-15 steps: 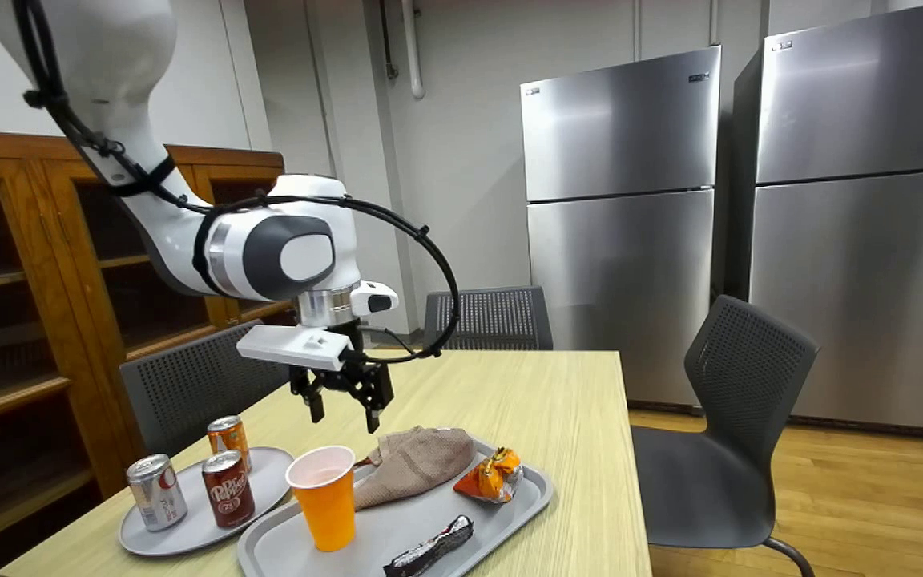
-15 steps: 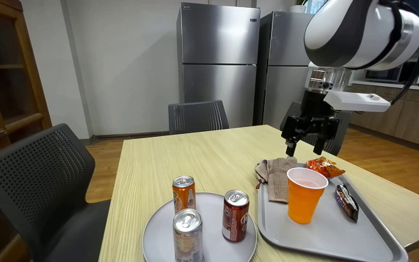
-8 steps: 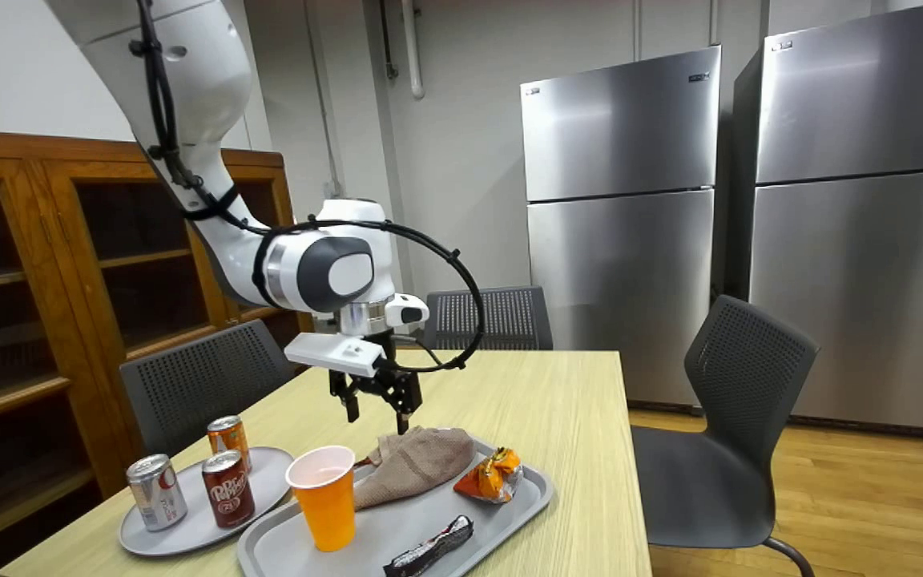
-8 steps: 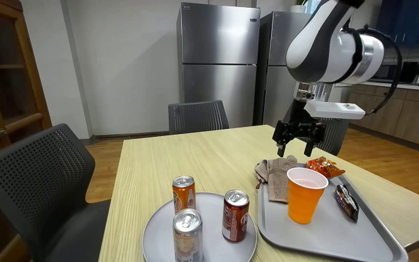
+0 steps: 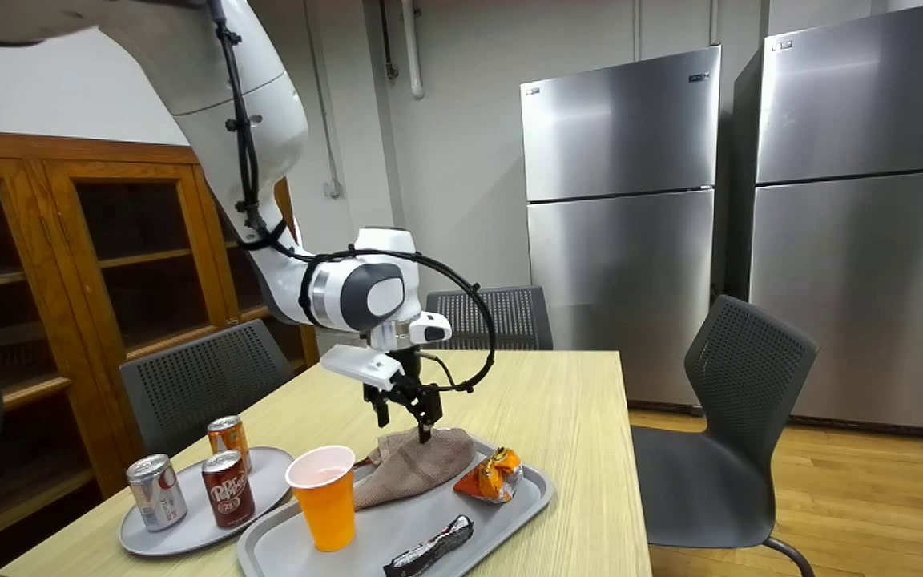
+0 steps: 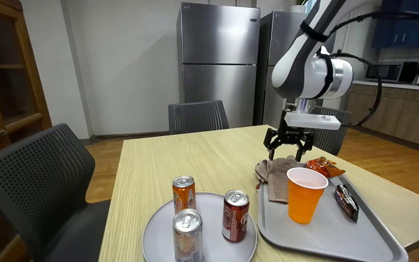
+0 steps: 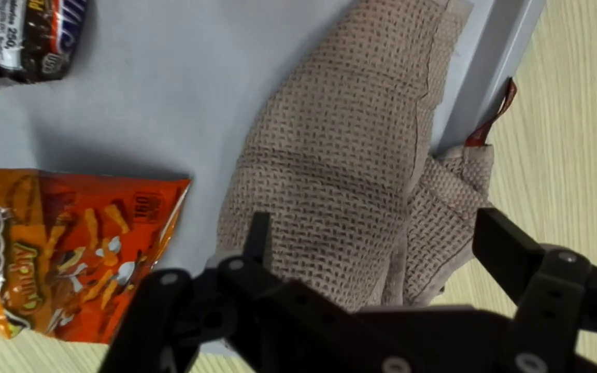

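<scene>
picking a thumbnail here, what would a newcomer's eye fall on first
Probably the big white arm, its open pincer low over the brown cloth lying mostly on the gray tray. Next, the bright orange cup standing upright on that tray. Behind the table, two tall steel refrigerators also catch the eye.

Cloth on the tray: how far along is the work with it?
Looks done: reaching the cloth, since the gripper hangs right at it with jaws open.
In hand: nothing is clamped; whether the jaws touch the cloth can't be told.
Remaining: a grip is not yet made; the cloth lies on the tray, one end past its edge in the wrist view.
</scene>
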You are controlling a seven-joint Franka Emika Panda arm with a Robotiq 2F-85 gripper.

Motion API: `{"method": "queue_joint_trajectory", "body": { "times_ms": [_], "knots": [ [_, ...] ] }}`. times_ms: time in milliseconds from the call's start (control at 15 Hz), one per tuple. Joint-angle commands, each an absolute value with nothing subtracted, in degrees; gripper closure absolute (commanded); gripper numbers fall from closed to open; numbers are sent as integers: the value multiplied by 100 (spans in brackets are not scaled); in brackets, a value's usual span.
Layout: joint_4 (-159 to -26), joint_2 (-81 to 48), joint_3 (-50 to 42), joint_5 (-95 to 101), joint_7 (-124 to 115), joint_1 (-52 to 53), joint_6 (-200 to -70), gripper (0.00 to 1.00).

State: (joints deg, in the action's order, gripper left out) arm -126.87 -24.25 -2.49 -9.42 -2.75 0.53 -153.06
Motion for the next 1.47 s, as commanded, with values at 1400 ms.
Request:
{"method": "queue_joint_trajectory", "body": {
  "times_ms": [1400],
  "knots": [
    [-11885, -3344, -586, -713, -1284, 164, -15189, 0]
  ]
}}
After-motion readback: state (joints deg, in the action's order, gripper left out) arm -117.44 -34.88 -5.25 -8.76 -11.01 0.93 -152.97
